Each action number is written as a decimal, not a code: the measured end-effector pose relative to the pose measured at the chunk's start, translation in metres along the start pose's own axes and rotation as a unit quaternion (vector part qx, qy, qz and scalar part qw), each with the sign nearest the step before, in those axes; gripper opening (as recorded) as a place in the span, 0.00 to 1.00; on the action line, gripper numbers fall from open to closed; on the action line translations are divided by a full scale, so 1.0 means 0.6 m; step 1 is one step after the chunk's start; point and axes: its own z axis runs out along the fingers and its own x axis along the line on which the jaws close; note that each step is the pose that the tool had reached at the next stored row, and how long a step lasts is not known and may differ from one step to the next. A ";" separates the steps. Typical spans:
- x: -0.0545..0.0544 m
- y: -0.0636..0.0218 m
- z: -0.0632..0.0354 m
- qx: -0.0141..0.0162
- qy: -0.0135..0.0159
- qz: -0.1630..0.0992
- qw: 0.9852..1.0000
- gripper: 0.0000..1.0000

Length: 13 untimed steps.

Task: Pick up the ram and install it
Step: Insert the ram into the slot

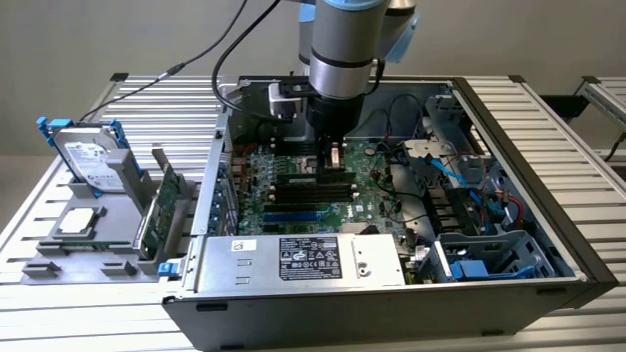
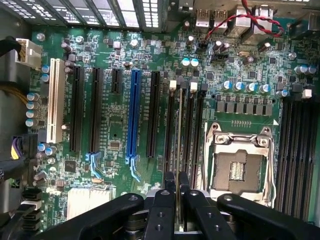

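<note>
- Green and very thin, the ram shows you only its top edge in the wrist view. It is a narrow line that runs along the black memory slots, just beside the CPU socket.
- The gripper has hold of the ram. Its two black fingers are almost closed, one on each side, with only the thickness of the stick between them.
- You cannot tell whether the lower edge of the ram touches a slot or hangs just above it.
- One end of the ram lies near two small white latches at the ends of the memory slots.
- In the exterior view you see the gripper inside the open case. It points down at the motherboard, over the row of memory slots.
- On the board, a blue slot and a white slot stand well apart from the ram, on the side away from the socket.
- A silver power supply with a label fills the near edge of the case.
- Outside the case, at the exterior view's left, a grey holder carries a hard drive, a CPU lying flat, and an expansion card standing on its edge.
</note>
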 end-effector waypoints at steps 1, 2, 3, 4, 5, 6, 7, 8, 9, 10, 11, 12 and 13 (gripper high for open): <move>0.000 0.000 0.001 0.000 0.000 0.006 1.000 0.14; 0.000 0.000 0.003 0.000 0.001 0.012 1.000 0.14; 0.000 0.000 0.005 0.000 0.001 0.015 1.000 0.14; 0.000 0.000 0.006 0.000 0.003 0.016 1.000 0.14; 0.000 0.000 0.007 0.000 0.004 0.016 1.000 0.14; 0.000 0.000 0.008 -0.001 0.006 0.016 1.000 0.14; 0.000 0.000 0.009 -0.001 0.008 0.016 1.000 0.14; 0.000 -0.001 0.010 -0.001 0.010 0.017 1.000 0.14; 0.000 -0.001 0.011 -0.001 0.013 0.017 1.000 0.14; 0.000 -0.001 0.012 -0.002 0.017 0.017 1.000 0.14; -0.001 -0.001 0.012 -0.002 0.020 0.017 1.000 0.14; -0.002 -0.001 0.012 -0.002 0.022 0.017 1.000 0.14; -0.002 -0.001 0.012 -0.002 0.022 0.017 1.000 0.14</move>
